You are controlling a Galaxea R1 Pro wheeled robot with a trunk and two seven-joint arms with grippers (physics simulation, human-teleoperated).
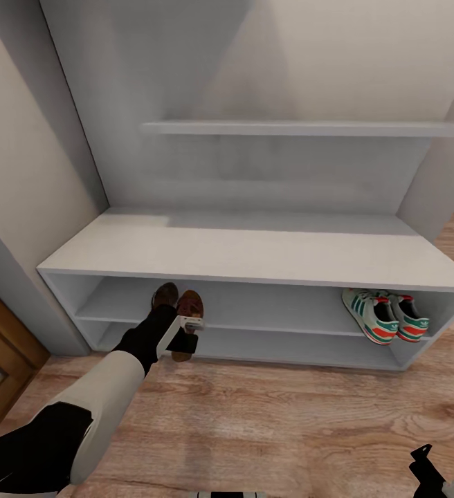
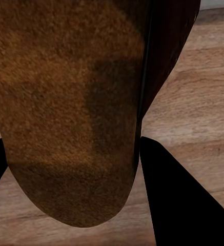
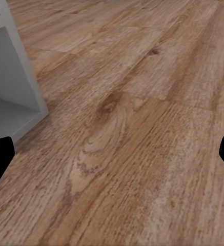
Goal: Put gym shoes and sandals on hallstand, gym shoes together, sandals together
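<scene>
Two gym shoes (image 1: 372,317) (image 1: 410,319) stand side by side at the right end of the hallstand's (image 1: 255,252) upper open shelf. At the left end, one brown sandal (image 1: 165,294) lies on the same shelf. My left gripper (image 1: 185,337) is shut on the second sandal (image 1: 189,306) right beside it, toe over the shelf and heel past the front edge. In the left wrist view its tan insole (image 2: 65,102) sits between the black fingers (image 2: 178,205). My right gripper (image 3: 112,154) hangs open over the corridor floor (image 3: 132,118).
A wall shelf (image 1: 303,128) hangs above the bench top. A wooden door frame (image 1: 5,346) is at the left and a wall on the far right. The rack's end panel (image 3: 19,66) shows in the right wrist view. The right gripper (image 1: 431,474) is low at the right.
</scene>
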